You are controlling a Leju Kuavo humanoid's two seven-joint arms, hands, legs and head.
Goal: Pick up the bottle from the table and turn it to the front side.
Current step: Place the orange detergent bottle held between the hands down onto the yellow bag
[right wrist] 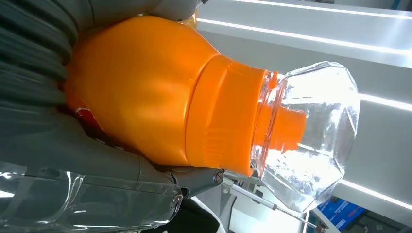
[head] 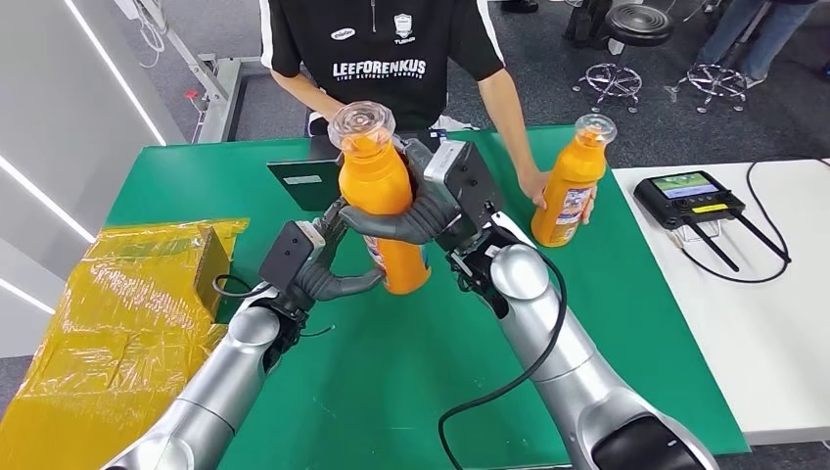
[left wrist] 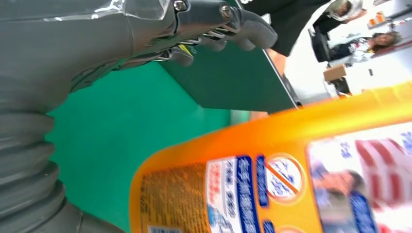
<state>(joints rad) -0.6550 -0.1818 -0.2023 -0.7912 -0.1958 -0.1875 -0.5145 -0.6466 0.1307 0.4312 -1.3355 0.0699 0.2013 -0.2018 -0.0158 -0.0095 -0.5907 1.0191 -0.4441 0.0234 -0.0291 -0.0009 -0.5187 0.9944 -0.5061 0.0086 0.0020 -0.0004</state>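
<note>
The right hand (head: 431, 211) was wrapped around the middle of the bottle (head: 377, 186), its grey fingers crossing the orange body from the 3 o'clock side, and it held the bottle lifted off the green table (head: 391, 392), almost upright with a small lean. In the right wrist view the bottle's shoulder (right wrist: 141, 92) lay pressed against this hand, and the clear cap (right wrist: 311, 136) stood out beyond it.

The left hand (head: 313, 269) was at about 7 o'clock from the bottle, low beside its bottom part. Its fingers were apart and curved toward the bottle; I could not tell whether they touched it. In the left wrist view the printed label (left wrist: 311, 189) was very near, and the fingers (left wrist: 233, 29) were spread over the table.

I judged that the picking up was done. The turning seemed to be in progress or just coming, and whether the front side already faced forward could not be read.

A person's hand (head: 536, 186) held a second orange bottle (head: 573, 186) on the table at about 3 o'clock.
</note>
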